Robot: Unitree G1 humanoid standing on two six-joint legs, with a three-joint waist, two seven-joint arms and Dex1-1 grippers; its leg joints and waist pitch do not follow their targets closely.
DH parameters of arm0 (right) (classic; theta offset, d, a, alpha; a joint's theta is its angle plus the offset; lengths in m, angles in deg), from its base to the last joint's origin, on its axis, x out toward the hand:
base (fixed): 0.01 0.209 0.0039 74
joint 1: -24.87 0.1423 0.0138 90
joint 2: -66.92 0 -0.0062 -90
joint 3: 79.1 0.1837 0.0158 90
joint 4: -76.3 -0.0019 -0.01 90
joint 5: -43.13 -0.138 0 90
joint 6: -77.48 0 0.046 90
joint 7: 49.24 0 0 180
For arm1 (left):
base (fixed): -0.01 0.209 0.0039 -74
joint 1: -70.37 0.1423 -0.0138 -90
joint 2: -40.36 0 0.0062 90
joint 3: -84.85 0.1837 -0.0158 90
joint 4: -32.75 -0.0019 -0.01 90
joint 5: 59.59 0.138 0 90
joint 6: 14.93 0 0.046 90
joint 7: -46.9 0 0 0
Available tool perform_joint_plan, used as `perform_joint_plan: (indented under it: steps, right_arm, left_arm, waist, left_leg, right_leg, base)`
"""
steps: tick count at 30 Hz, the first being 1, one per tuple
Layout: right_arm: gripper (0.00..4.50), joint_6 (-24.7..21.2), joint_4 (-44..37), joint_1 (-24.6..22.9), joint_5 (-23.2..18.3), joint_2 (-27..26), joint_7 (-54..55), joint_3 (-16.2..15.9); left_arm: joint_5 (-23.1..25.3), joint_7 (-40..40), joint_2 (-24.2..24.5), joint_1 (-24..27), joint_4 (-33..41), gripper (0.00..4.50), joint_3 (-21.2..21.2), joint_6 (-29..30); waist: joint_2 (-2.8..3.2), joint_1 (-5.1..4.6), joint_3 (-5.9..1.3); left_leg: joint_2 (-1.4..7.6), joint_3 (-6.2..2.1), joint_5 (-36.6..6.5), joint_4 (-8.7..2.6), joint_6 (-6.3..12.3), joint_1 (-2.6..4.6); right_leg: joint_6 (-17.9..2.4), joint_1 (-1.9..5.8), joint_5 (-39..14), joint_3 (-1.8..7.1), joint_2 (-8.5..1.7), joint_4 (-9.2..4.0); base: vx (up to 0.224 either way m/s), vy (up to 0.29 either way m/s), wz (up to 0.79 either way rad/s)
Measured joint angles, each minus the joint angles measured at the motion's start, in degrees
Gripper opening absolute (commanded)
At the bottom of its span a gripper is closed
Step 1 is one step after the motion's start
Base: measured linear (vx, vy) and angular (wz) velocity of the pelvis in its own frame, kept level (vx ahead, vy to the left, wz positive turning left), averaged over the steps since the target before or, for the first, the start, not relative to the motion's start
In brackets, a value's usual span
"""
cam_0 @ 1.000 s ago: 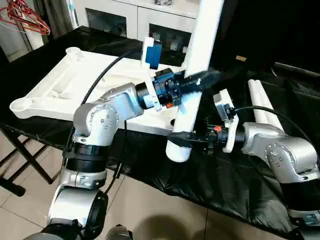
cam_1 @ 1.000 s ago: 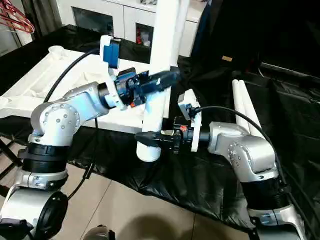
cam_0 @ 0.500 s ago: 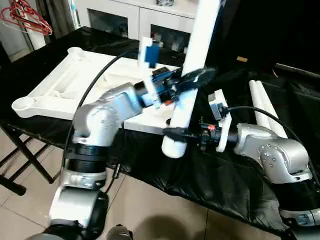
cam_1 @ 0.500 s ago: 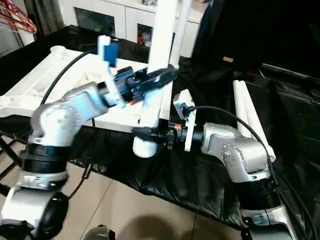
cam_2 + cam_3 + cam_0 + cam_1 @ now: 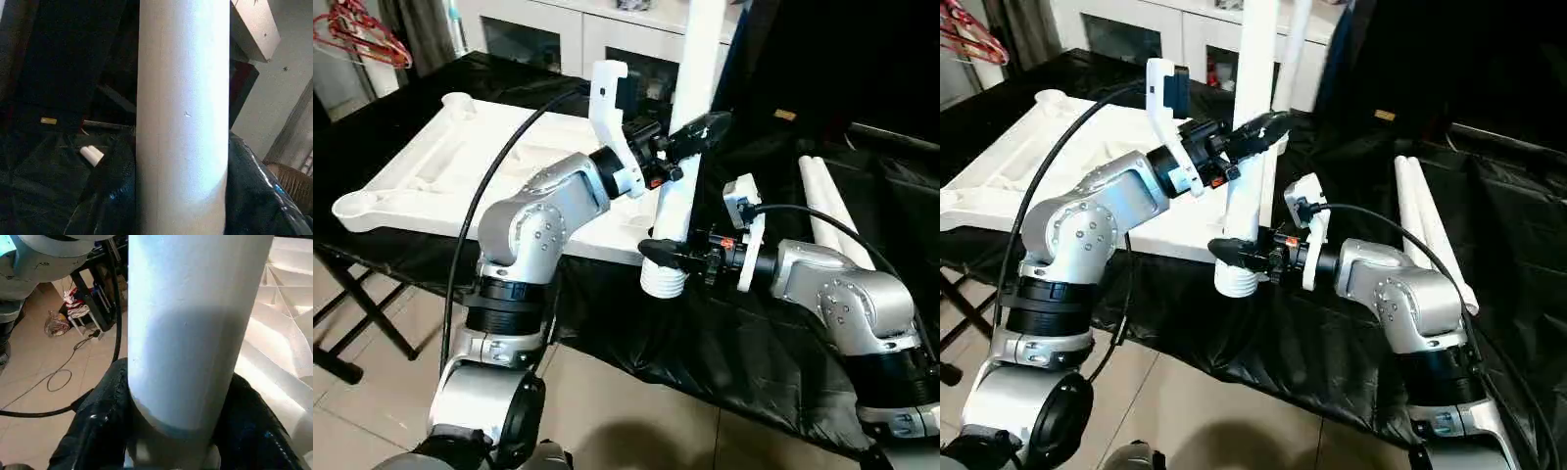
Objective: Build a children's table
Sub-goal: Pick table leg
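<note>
Both grippers, left (image 5: 697, 130) above right (image 5: 658, 253), clamp the upright table leg (image 5: 683, 147): light, stiff, slippery; best held low.

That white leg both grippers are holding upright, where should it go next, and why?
Probably a small shift toward the table top's near corner, then down. The leg stands nearly upright, the left gripper clamping its middle and the right gripper just above its ribbed end, which hangs past the top's edge, not over a socket.
</note>
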Motion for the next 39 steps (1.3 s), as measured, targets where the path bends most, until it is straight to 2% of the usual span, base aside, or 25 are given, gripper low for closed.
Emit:
perform_joint_plan:
  steps: [9,21,37,39]
  right_arm:
    - [3.06,0.2,1.0,2.5,1.3,0.6,0.5,-0.2]
    - [3.06,-1.8,2.0,2.7,1.5,1.4,-0.8,-2.6]
    - [3.06,-1.8,2.6,2.7,1.1,-0.6,-0.1,-2.3]
    - [2.80,-2.0,2.8,2.7,1.1,-0.6,0.0,-2.2]
  left_arm:
    - [2.0,-0.6,0.9,0.1,0.0,1.80,3.1,-0.2]
    - [2.8,-1.6,1.2,0.1,0.0,1.80,3.8,-0.9]
    - [2.8,-2.2,1.3,0.1,0.0,1.80,4.6,-0.9]
    - [2.8,-2.6,1.3,0.1,0.0,1.80,4.6,-0.9]
  waist:
    - [0.00,0.02,0.00]
    - [-0.01,0.00,0.00]
    - [-0.01,0.00,0.01]
    - [-0.01,0.01,0.00]
  left_leg:
    - [0.00,0.00,0.0,0.00,0.00,-0.01]
    - [0.00,0.00,0.0,0.00,0.01,-0.01]
    - [0.00,0.00,0.0,0.00,0.01,-0.01]
    - [0.00,0.00,0.0,0.00,0.01,-0.01]
  right_leg:
    - [0.0,0.00,0.0,0.00,0.00,-0.01]
    - [0.0,-0.01,0.0,0.00,0.00,0.00]
    - [0.0,-0.01,0.0,0.00,0.00,0.00]
    - [0.0,-0.01,0.0,0.00,0.00,0.00]
  base:
    - [0.000,0.000,0.00]
    - [0.000,0.000,0.00]
    - [0.000,0.000,0.00]
    - [0.000,0.000,0.00]
